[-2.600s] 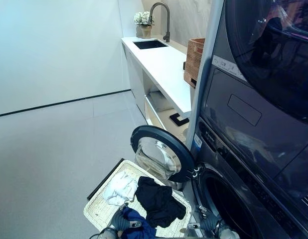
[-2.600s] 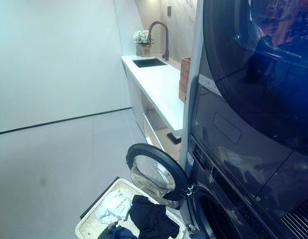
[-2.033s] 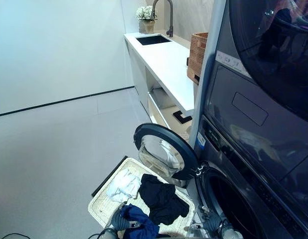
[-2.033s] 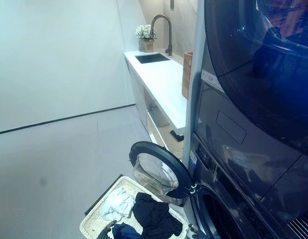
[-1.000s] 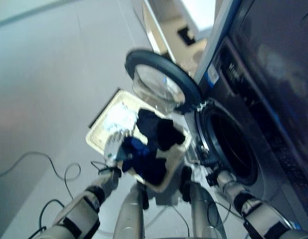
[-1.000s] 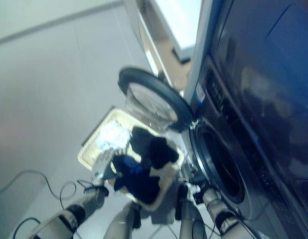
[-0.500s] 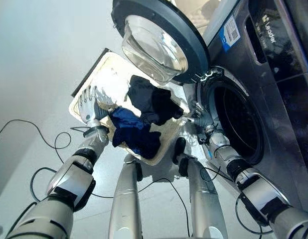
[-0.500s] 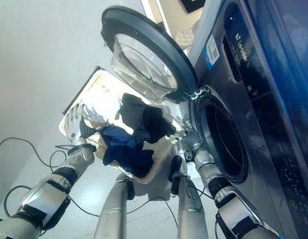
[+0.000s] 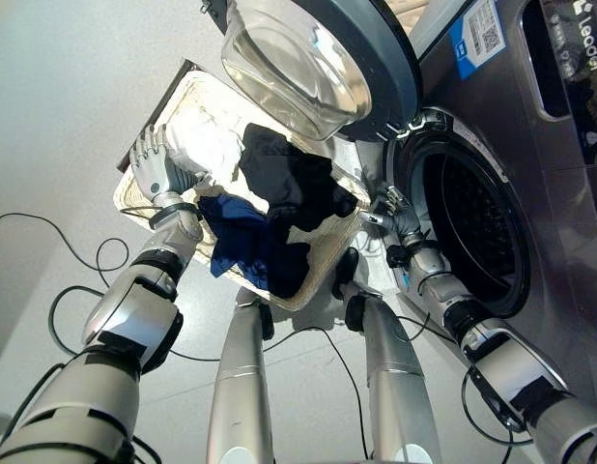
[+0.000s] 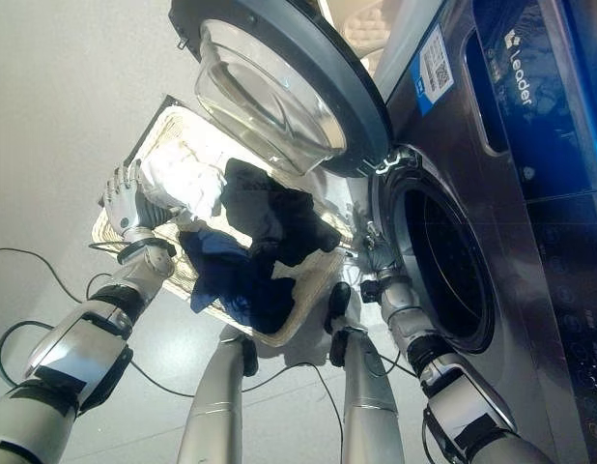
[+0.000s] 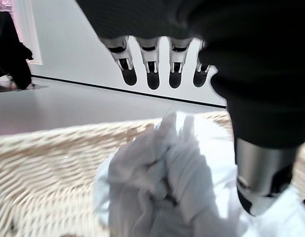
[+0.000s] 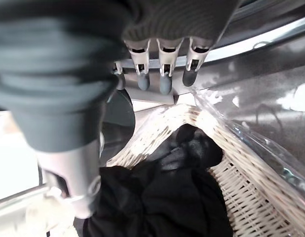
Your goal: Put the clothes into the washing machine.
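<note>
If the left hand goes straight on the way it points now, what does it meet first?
Most likely the white cloth in the basket: the left hand is open just over it, fingers toward the basket's far rim. Depth is unclear.

- The pale floor point(image 9: 57, 106) carries a wicker basket point(image 9: 134, 198), set just below the washer's open door.
- In the basket lie a white garment point(image 9: 210, 145) at the far end, a black one point(image 9: 289, 184) in the middle, and a blue one point(image 9: 248, 246) at the near end.
</note>
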{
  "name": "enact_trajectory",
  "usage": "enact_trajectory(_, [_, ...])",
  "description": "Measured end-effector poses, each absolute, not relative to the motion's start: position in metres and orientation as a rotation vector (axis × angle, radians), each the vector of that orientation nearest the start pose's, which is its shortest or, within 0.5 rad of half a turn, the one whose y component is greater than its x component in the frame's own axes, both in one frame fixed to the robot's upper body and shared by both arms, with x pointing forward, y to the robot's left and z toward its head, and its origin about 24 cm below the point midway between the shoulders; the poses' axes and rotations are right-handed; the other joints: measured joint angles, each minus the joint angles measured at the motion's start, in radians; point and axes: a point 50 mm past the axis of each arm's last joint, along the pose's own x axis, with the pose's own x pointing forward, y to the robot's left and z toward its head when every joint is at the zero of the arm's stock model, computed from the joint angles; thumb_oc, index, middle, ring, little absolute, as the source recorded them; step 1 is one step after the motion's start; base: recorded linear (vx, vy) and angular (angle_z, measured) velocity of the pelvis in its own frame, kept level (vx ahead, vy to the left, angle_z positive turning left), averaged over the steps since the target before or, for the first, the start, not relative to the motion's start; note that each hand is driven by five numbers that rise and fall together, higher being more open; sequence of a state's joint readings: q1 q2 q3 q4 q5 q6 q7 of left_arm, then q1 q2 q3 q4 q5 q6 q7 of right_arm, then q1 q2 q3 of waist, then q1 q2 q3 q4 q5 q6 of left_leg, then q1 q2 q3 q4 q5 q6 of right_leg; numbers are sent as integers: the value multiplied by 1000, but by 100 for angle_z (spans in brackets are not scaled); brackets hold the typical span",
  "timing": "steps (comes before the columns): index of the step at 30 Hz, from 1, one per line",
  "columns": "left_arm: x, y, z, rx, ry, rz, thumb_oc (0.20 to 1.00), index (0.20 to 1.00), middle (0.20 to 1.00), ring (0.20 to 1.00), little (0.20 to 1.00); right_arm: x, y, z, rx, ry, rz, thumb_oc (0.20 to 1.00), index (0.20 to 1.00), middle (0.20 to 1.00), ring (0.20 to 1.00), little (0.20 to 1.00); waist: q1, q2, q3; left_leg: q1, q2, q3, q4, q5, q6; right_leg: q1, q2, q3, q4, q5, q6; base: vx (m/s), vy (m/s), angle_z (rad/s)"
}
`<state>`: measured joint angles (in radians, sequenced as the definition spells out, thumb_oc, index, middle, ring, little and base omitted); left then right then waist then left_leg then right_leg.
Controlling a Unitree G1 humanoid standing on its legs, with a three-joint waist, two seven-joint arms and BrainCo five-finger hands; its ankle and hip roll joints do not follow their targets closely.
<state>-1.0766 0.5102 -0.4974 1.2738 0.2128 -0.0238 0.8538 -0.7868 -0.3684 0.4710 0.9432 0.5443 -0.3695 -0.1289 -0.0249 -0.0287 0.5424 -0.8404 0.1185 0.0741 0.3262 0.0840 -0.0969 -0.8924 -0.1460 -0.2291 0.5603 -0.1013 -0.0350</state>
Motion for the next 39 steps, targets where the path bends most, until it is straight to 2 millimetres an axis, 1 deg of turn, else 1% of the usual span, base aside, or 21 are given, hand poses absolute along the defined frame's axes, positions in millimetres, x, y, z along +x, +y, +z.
enact_trajectory(1, [392, 257, 168, 1075, -207, 783, 1000, 1000, 1000, 1000, 1000, 380, -166, 99, -114, -128, 47, 1000, 1000, 1000, 1000, 1000, -11, -5, 2, -7, 0, -1, 0, 1, 1, -7, 0, -1, 0, 1, 0, 31, 16, 1])
enact_trajectory(3, [392, 262, 168, 1077, -176, 780, 1000, 1000, 1000, 1000, 1000, 381, -165, 102, -107, -137, 48, 1000, 1000, 1000, 1000, 1000, -15, -15, 2, -21, 0, -1, 2, 1, 1, -19, 0, -1, -1, 1, 0, 15, 11, 0])
enact_trajectory(6, [396, 262, 175, 1080, -146, 751, 1000, 1000, 1000, 1000, 1000, 382, -167, 104, -80, -140, 38, 1000, 1000, 1000, 1000, 1000, -16, -19, 2, -31, 0, -1, 0, 1, 1, -29, 0, -1, -5, 1, 0, 14, 31, -1])
enact_trajectory(8, [398, 261, 182, 1074, -138, 741, 1000, 1000, 1000, 1000, 1000, 382, -166, 105, -77, -145, 42, 1000, 1000, 1000, 1000, 1000, -16, -19, 2, -36, 0, 0, -1, 1, 1, -33, 0, -1, -6, 1, 0, 0, 0, 0])
enact_trajectory(9, [401, 259, 189, 1077, -142, 730, 1000, 1000, 1000, 1000, 1000, 382, -164, 109, -65, -159, 49, 1000, 1000, 1000, 1000, 1000, -16, -20, 2, -44, 0, 0, -1, 1, 1, -42, 0, -1, -6, 1, 0, 0, 0, 0])
enact_trajectory(12, [404, 258, 199, 1107, -143, 708, 1000, 1000, 1000, 1000, 1000, 384, -161, 115, -46, -177, 58, 1000, 1000, 1000, 1000, 1000, -17, -20, 2, -62, 0, 1, 0, 1, 1, -60, 0, 0, -5, 2, 0, 0, 0, 0])
enact_trajectory(16, [406, 259, 209, 1158, -138, 684, 1000, 1000, 1000, 1000, 1000, 385, -160, 124, -18, -202, 61, 1000, 1000, 1000, 1000, 1000, -20, -20, 2, -82, 0, 2, -2, 2, 1, -81, 0, 0, -7, 3, 0, 0, 0, 0])
enact_trajectory(21, [407, 259, 218, 1159, -148, 701, 1000, 1000, 1000, 1000, 1000, 387, -159, 133, 21, -239, 55, 1000, 1000, 1000, 1000, 1000, -20, -22, 1, -111, 0, 2, -3, 3, 2, -110, 1, 0, -8, 4, 1, 0, 0, 0])
enact_trajectory(22, [407, 258, 223, 1157, -155, 720, 1000, 1000, 1000, 1000, 1000, 387, -160, 137, 34, -255, 52, 1000, 1000, 1000, 1000, 1000, -19, -22, 0, -124, 0, 2, -5, 5, 2, -123, 2, 1, -9, 6, 1, 0, 0, 0])
enact_trajectory(29, [408, 257, 241, 1155, -146, 781, 1000, 1000, 1000, 1000, 1000, 387, -160, 154, 89, -321, 45, 1000, 1000, 1000, 1000, 1000, -22, -23, 0, -157, 2, 4, -32, 22, -1, -161, 8, 0, -32, 21, 7, 1, -2, 0])
enact_trajectory(30, [408, 257, 245, 1158, -137, 784, 944, 944, 944, 944, 944, 386, -158, 157, 98, -333, 47, 1000, 1000, 1000, 1000, 1000, -23, -23, 0, -161, 2, 4, -38, 28, -1, -168, 9, 0, -34, 22, 7, 0, 0, 0])
enact_trajectory(31, [408, 256, 246, 1162, -133, 786, 200, 200, 200, 200, 200, 386, -157, 159, 103, -338, 47, 1000, 1000, 1000, 1000, 1000, -23, -23, 0, -164, 3, 3, -38, 30, -2, -171, 9, 0, -35, 23, 7, 0, 0, 0])
enact_trajectory(34, [408, 258, 255, 1185, -125, 792, 200, 200, 200, 200, 200, 386, -155, 165, 115, -359, 44, 1000, 1000, 1000, 1000, 1000, -25, -23, -1, -172, 7, 3, -40, 35, -3, -181, 13, 1, -34, 25, 10, 0, 0, 0])
enact_trajectory(38, [404, 271, 269, 1186, -144, 819, 200, 200, 200, 200, 200, 387, -155, 167, 135, -363, 33, 1000, 1000, 1000, 1000, 1000, -41, -24, -1, -170, 7, 6, -57, 44, -1, -180, 17, 2, -55, 37, 15, 1, -1, -3])
enact_trajectory(39, [402, 276, 272, 1186, -157, 827, 200, 200, 200, 200, 200, 386, -157, 166, 143, -364, 27, 1000, 1000, 1000, 1000, 1000, -42, -24, -1, -171, 6, 7, -61, 46, 2, -180, 19, 3, -60, 50, 6, 3, -7, -7])
